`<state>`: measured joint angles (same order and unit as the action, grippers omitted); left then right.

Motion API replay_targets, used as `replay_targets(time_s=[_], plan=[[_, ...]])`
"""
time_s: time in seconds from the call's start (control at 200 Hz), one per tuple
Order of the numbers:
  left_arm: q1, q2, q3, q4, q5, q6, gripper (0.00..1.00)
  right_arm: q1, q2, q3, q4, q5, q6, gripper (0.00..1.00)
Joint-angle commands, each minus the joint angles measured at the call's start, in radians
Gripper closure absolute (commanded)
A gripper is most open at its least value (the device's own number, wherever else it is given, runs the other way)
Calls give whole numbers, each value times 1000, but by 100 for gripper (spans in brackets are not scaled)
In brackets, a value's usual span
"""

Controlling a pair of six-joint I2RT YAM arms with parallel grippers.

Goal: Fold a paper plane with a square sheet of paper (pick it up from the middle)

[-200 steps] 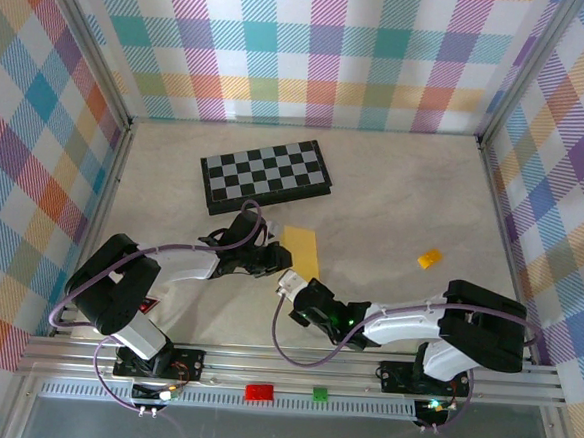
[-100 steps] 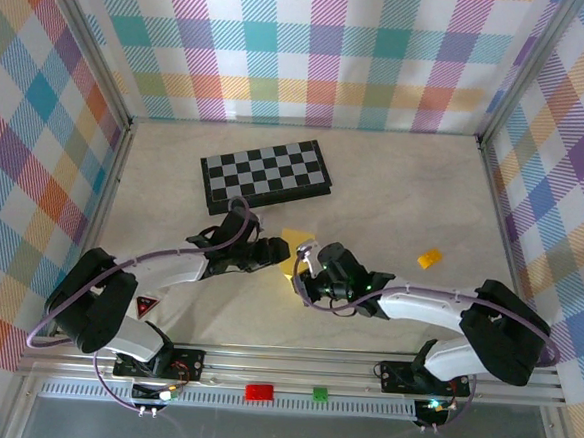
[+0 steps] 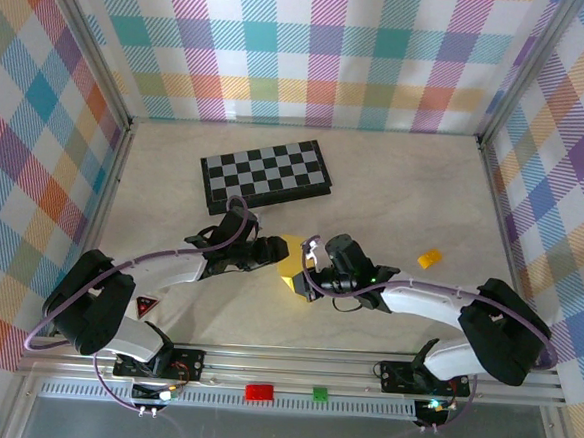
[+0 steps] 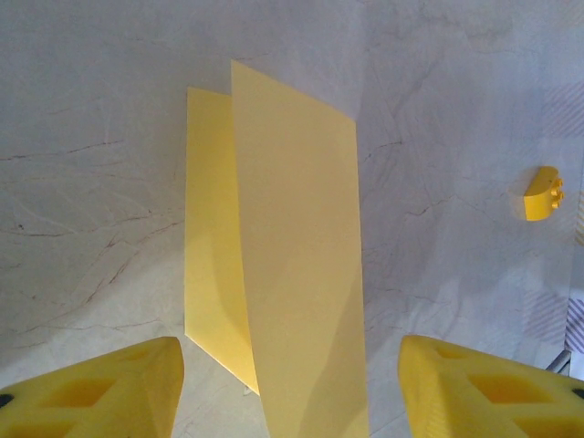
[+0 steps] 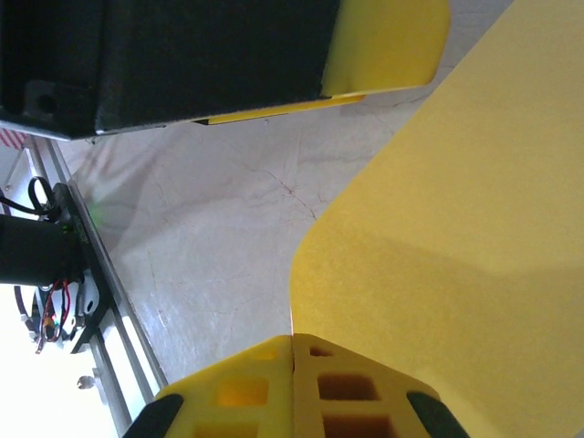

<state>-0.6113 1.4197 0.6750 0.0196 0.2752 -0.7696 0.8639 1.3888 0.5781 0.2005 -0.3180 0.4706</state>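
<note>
The square sheet of paper (image 3: pixel 291 267) is yellow and folded in half lengthwise; one long flap (image 4: pixel 301 274) rises off the marble table while the other lies flat. My right gripper (image 3: pixel 309 276) is shut on the paper's near edge (image 5: pixel 438 237), with the jaws (image 5: pixel 294 345) pressed together. My left gripper (image 3: pixel 274 250) is open, its yellow fingers (image 4: pixel 100 392) standing either side of the raised flap without touching it. One left finger (image 5: pixel 388 41) hangs just above the paper in the right wrist view. A paper plane is out of view.
A black-and-grey chessboard (image 3: pixel 265 175) lies behind the grippers. A small orange-yellow block (image 3: pixel 429 258) sits to the right, also visible as the block (image 4: pixel 544 193) in the left wrist view. Plaid walls enclose the table; a metal rail (image 3: pixel 292 367) runs along the front.
The left gripper has opened and let go of the paper. The right gripper, still shut, moved away from the rail, lifting and bending the paper's near end.
</note>
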Motion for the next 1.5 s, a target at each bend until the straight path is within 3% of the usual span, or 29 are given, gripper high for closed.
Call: replay_targets(time_s=[0.0, 1.495], plan=[[12, -4, -12, -16, 4, 3, 37, -11, 26, 20, 15, -51, 23, 100], [21, 1, -12, -39, 5, 19, 36, -126, 47, -31, 57, -107, 119, 100]])
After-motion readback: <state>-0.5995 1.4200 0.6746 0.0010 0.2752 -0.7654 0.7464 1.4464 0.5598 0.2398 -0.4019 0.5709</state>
